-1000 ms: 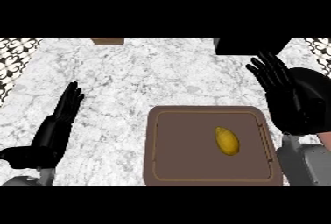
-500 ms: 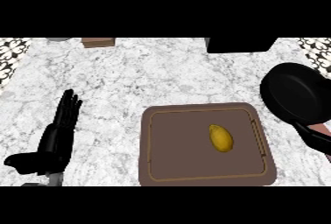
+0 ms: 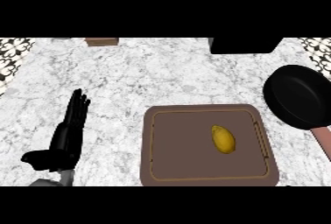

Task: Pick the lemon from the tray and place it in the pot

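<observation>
Worktop (image 3: 161, 74) of white marble with grey veins, seen steeply from above. A brown tray (image 3: 147, 148) with rounded corners fills the lower centre and lower right of the frame. The lemon (image 3: 223, 139) lies on the tray, right of its middle, long axis running up and down the frame, touched by nothing. It is in the same spot on the tray as a second ago.

The pot (image 3: 301, 103), black and round, sits at the right edge just above the tray's upper right corner, and its pinkish handle (image 3: 322, 141) runs down along the right edge. A second ago the right hand was spread across this part of the frame and covered most of the pot; half a second ago only a trace of that arm showed at the lower right. Now the right hand is out of the frame and the pot is uncovered.

The left hand (image 3: 68, 133) is at the lower left, well apart from the tray. Its fingers (image 3: 77, 107) are straight and held together, pointing toward the top of the frame, with the thumb out to the left (nothing in its hold). It is much as it was in both earlier frames.

Along the top edge are a dark block (image 3: 245, 45) at upper right and a small brown object (image 3: 101, 41) at upper left.
</observation>
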Controlling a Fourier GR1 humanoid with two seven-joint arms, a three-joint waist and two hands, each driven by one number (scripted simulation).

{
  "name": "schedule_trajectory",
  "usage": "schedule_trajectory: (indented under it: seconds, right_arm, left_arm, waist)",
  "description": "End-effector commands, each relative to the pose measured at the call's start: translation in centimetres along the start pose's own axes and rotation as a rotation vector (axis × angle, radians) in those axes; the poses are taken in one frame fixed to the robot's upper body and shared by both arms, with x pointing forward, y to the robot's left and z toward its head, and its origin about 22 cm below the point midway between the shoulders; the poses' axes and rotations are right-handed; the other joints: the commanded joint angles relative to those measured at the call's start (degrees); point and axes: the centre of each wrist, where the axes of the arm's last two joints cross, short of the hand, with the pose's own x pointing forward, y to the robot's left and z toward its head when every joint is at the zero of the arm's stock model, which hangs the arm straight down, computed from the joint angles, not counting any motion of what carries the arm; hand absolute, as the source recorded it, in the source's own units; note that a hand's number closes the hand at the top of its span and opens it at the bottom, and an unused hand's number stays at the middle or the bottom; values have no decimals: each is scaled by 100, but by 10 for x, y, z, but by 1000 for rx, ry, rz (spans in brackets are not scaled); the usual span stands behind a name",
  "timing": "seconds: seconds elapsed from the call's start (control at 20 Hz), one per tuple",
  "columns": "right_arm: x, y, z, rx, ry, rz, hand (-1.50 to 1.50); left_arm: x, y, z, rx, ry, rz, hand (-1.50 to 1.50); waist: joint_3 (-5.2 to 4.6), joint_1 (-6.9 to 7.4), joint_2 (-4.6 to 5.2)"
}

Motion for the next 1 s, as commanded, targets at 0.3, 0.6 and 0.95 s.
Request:
schedule_trajectory:
  seconds: [0.3, 0.6, 0.95]
  right_arm:
    - [38, -10, 4, 520, 275, 387, -150]
    - [64, 50, -17, 576, 390, 434, -150]
    - [39, 91, -27, 628, 469, 436, -150]
  left_arm:
    - [7, -9, 0, -24, -20, 6, 0]
    - [3, -8, 0, -41, -7, -4, 0]
    - [4, -30, -8, -14, 3, 19, 0]
  waist:
    - [-21, 126, 25]
    - [-7, 118, 12]
    - [1, 101, 12]
